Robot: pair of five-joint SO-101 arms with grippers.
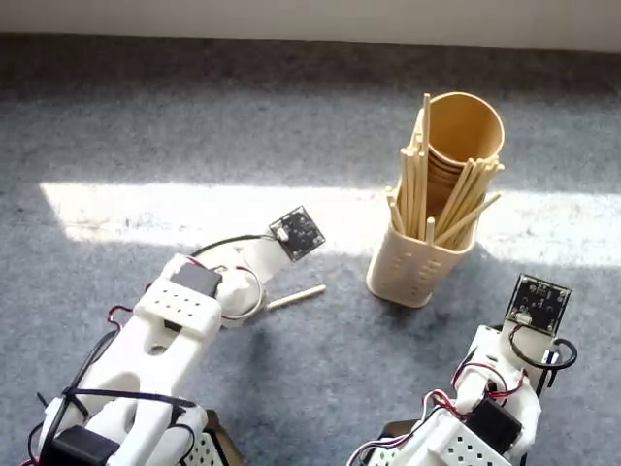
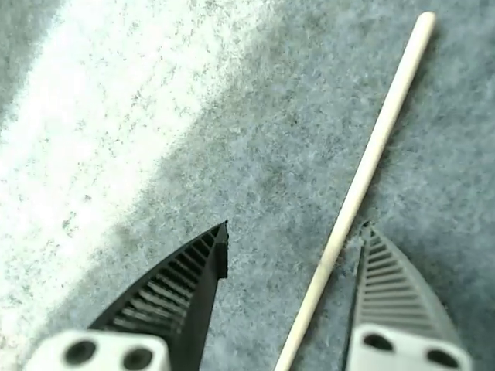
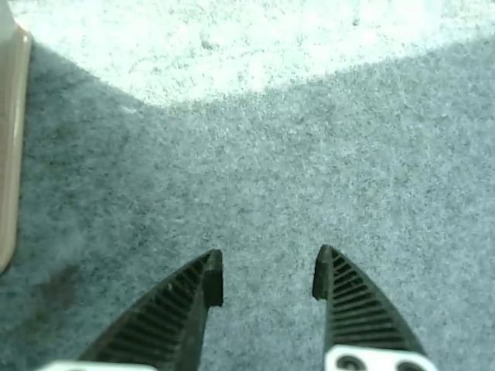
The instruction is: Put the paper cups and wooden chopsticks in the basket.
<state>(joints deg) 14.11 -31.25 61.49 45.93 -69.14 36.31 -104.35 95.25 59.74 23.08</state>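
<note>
A cream basket (image 1: 412,267) stands on the grey carpet and holds stacked paper cups (image 1: 466,131) and several wooden chopsticks (image 1: 417,189). One loose wooden chopstick (image 1: 296,297) (image 2: 363,182) lies on the carpet left of the basket. My left gripper (image 2: 294,236) is open just over it, with the chopstick running between the fingers and close beside one finger (image 2: 387,282). My right gripper (image 3: 267,270) is open above bare carpet, with nothing between its fingers; the basket's edge (image 3: 11,147) shows off to one side.
A sunlit band (image 1: 126,218) crosses the carpet behind the arms. The left arm (image 1: 175,320) sits at the lower left, the right arm (image 1: 505,388) at the lower right. A pale wall edge (image 1: 310,19) runs along the back.
</note>
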